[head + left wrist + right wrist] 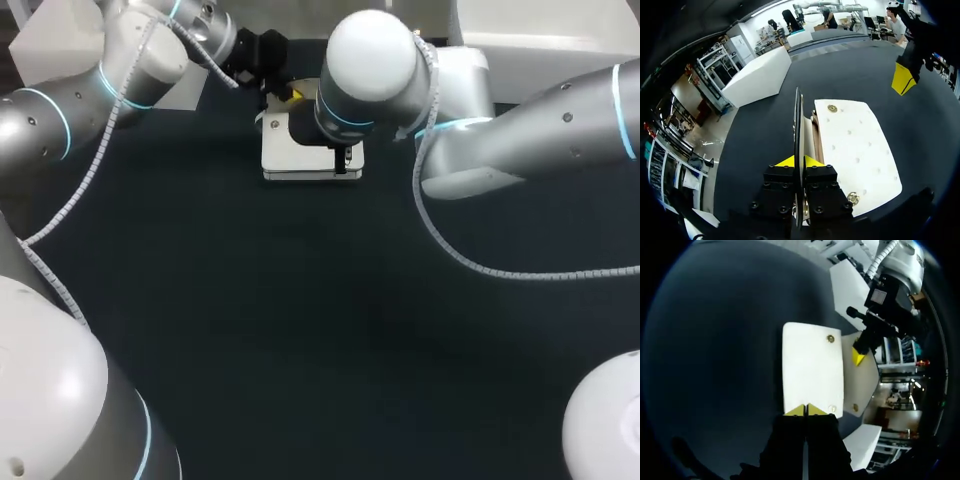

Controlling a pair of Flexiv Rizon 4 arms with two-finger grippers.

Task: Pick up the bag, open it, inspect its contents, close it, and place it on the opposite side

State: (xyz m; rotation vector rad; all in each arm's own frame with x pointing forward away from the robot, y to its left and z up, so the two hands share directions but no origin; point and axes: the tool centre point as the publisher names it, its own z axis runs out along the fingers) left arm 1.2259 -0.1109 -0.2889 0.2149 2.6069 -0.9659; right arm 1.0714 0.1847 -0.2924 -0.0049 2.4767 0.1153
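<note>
White bag [285, 160] lies flat at the far middle of the dark counter [300, 320]. Left end effector [799, 162] pinches the bag's raised flap [862, 385]. Right end effector [805, 411], tips pressed together, is at the bag's near edge.

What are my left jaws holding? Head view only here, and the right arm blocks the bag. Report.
Observer: In the left wrist view, the left jaws are shut on the bag's flap, holding it apart from the white bag, which is open.
Operator: Now give me the right jaws.
Observer: In the right wrist view, the right jaws are shut, tips together at the bag's edge. I cannot tell whether they touch it.
</note>
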